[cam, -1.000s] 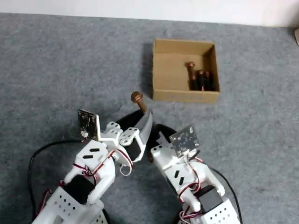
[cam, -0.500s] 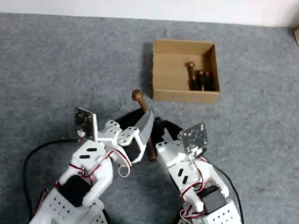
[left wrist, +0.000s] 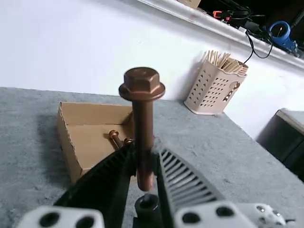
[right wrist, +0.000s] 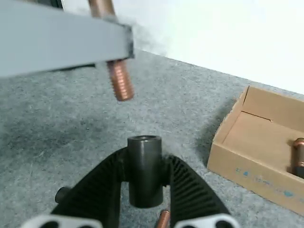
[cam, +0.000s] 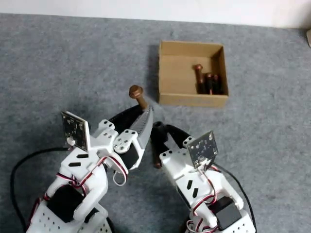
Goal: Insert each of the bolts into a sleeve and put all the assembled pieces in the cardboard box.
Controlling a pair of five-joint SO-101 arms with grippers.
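Bolt (left wrist: 142, 109) in left tool (left wrist: 144, 152), above sleeve (left wrist: 146, 203)

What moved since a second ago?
The left gripper, shut on the bolt, carried it up. The right gripper, shut on the sleeve, rose slightly. Both kept their grip; the cardboard box stayed put.

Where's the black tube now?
In the right wrist view the sleeve stands upright in the right tool, just under the bolt, near the cardboard box.
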